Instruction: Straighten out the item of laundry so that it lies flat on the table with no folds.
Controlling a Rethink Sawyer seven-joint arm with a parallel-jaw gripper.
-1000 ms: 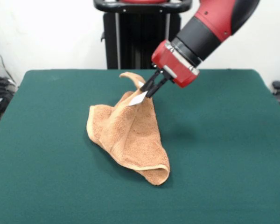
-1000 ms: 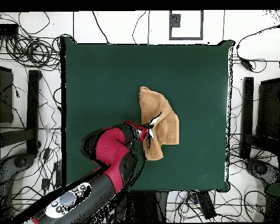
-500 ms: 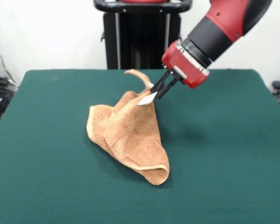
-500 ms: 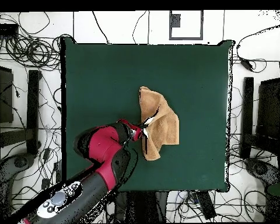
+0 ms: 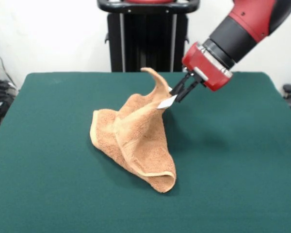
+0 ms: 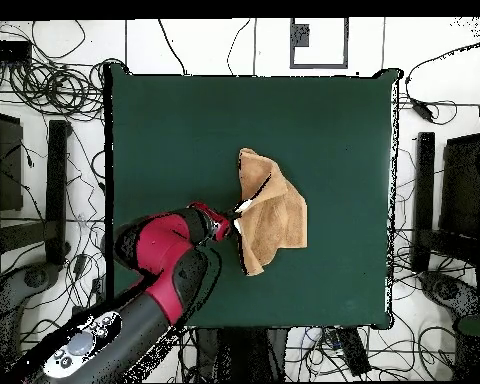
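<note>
Near mid-table: crumpled orange-tan terry towel (image 5: 136, 141), one corner lifted into a peak, white tag (image 5: 166, 103) at the pinch, seen from the front and overhead. Clamped there by the gripper (image 5: 177, 92), jaws closed on the cloth. Folded lobes trailing away below it. Overhead: wide bare green felt table (image 6: 164, 130) all round.

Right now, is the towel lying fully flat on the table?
No, the towel is folded and bunched, and the hand holds one part raised above the table.
</note>
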